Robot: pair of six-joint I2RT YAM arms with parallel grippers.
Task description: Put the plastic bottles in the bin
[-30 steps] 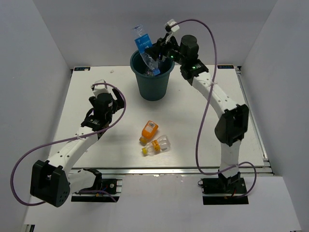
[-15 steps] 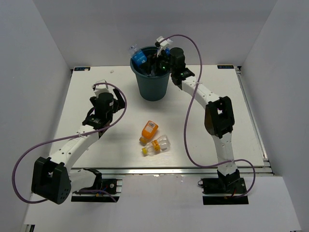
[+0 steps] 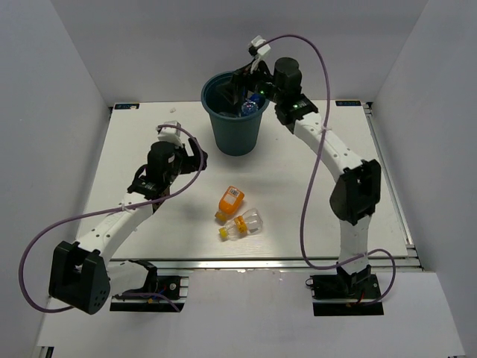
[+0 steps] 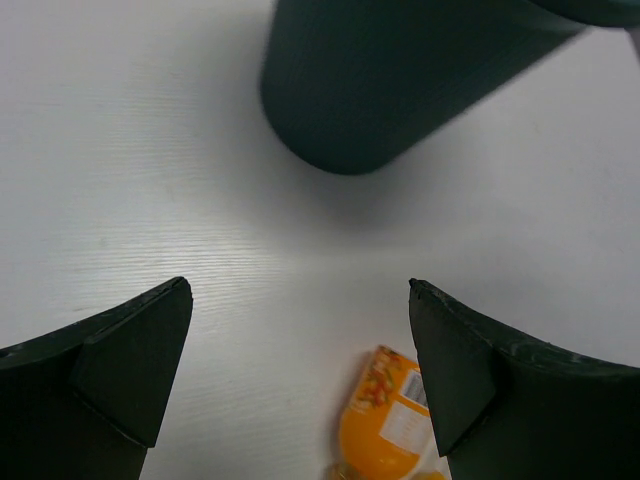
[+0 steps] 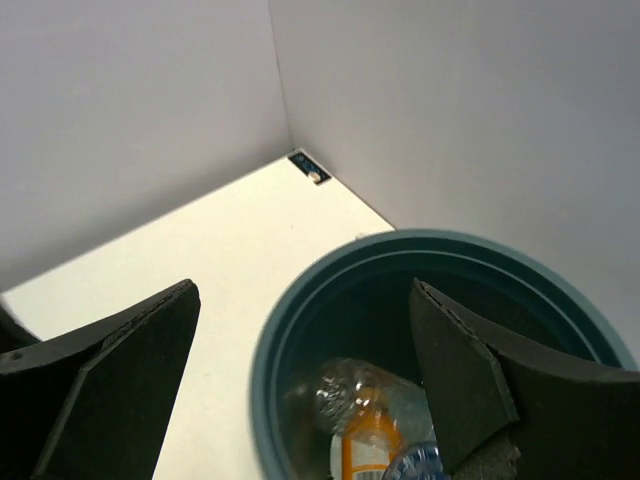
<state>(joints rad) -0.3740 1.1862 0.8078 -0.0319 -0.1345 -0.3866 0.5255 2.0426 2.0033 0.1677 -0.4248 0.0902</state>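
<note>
Over the bin (image 3: 235, 134), our right gripper (image 5: 302, 292) now gapes empty — the blue-labelled bottle (image 3: 251, 107) seemingly dropped inside; left gripper (image 4: 300, 290) spread too.

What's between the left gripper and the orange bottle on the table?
Nothing: only bare table separates the open left gripper from the orange bottle, clearest in the left wrist view.

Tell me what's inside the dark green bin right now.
In the bin the right wrist view shows a clear bottle, an orange bottle and part of a blue-marked bottle. The bin's near wall and the pile itself hide anything lower down.
</note>
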